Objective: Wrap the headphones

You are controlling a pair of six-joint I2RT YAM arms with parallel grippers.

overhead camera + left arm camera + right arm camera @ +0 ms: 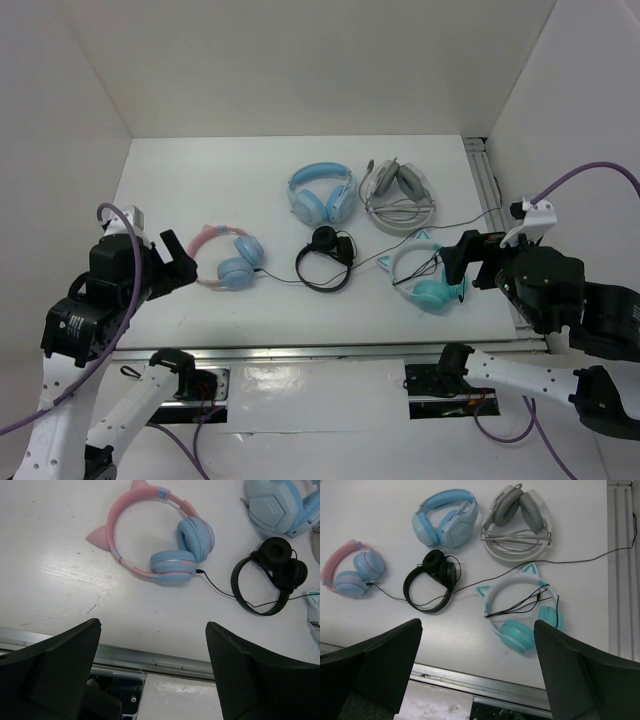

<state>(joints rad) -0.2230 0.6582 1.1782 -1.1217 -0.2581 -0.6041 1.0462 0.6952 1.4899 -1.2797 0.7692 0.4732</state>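
From above, the left arm stands folded at the near left corner of the tabletop [200, 180]. Its wrist is raised, and the left gripper [180, 256] points right with its jaws spread wide and nothing between them. Just beyond its fingertips lie the headphones [228, 262], flat on the tabletop at the near left, apart from the gripper. The right arm reaches in from the right side. The right gripper [456, 265] points left, its jaws also spread and empty, beside the teal cat-ear headphones [425, 278]. Black on-ear headphones [325, 260] lie between the two cat-eared pairs. All-blue headphones [320, 192] and grey-padded white headphones [400, 188] lie farther back.

In the left wrist view, the two dark fingers sit in the bottom corners, far apart and above the near edge of the tabletop. The pink-banded headphones lie ahead of them. The band arcs to the upper left with both ears pointing outward, and the two light blue cups are turned in against each other at the right. The thin dark cable [215, 586] leaves the lower cup and trails loose to the right, reaching the black pair.

In the right wrist view, the fingers are again wide apart at the bottom corners. The teal pair lies ahead between them, with a thin dark cord draped loosely across its white band. The pink-banded pair is at the far left edge, well away from this gripper.
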